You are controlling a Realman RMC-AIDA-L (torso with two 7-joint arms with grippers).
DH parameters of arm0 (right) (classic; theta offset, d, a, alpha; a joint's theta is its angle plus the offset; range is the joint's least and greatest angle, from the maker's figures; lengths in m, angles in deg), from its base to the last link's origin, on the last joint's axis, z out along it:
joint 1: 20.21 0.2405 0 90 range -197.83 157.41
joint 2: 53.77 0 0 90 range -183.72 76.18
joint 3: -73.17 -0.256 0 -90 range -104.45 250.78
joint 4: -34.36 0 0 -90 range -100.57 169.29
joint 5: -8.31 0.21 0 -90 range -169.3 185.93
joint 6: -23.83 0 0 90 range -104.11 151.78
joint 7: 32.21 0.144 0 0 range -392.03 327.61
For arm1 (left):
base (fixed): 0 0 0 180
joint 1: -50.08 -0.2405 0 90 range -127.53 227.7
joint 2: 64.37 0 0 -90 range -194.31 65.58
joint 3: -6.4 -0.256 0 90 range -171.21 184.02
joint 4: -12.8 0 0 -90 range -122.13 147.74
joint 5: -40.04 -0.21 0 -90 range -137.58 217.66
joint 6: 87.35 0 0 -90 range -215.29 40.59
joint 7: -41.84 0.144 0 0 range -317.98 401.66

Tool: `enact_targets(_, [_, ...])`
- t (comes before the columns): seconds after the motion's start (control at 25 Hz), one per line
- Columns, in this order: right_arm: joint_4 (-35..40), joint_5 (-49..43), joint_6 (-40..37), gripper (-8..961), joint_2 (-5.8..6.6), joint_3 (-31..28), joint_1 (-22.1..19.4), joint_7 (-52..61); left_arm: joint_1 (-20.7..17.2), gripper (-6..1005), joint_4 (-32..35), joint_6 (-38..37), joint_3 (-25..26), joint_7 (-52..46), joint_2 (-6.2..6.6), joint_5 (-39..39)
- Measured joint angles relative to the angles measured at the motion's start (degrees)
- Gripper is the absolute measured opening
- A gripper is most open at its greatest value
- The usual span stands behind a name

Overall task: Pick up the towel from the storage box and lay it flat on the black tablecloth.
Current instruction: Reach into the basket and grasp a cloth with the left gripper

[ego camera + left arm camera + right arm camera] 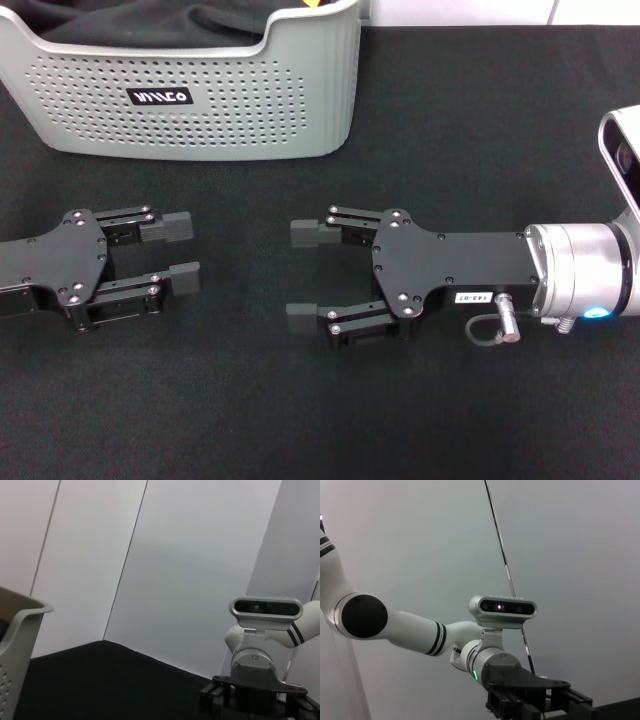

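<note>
The storage box (200, 100), light grey with rows of holes and a black logo plate, stands at the back left on the black tablecloth (450, 120). Of the towel only a tiny orange-yellow sliver (312, 3) shows at the box's near rim; the rest is hidden. My left gripper (180, 253) is open and empty, low over the cloth in front of the box. My right gripper (298, 275) is open and empty, facing the left one across a short gap. The box's corner (20, 630) also shows in the left wrist view.
A dark charcoal cloth (150, 25) lies inside the box. The left wrist view shows the right arm's wrist camera (265, 609) across the tablecloth (110, 680). The right wrist view shows the left arm (410, 627) before a plain wall.
</note>
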Motion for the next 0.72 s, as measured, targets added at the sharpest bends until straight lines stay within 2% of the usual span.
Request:
enact_targets(0.6, [0.0, 0.2, 0.0, 868, 0.00, 0.0, -1.0, -0.5, 0.0, 635, 0.1, 0.0, 0.0, 0.0, -0.53, 0.1])
enact_targets(0.72, [0.0, 0.3, -0.2, 868, -0.02, -1.7, -2.2, -2.2, 0.2, 635, 1.0, -0.2, 0.0, -0.2, -0.66, 0.3])
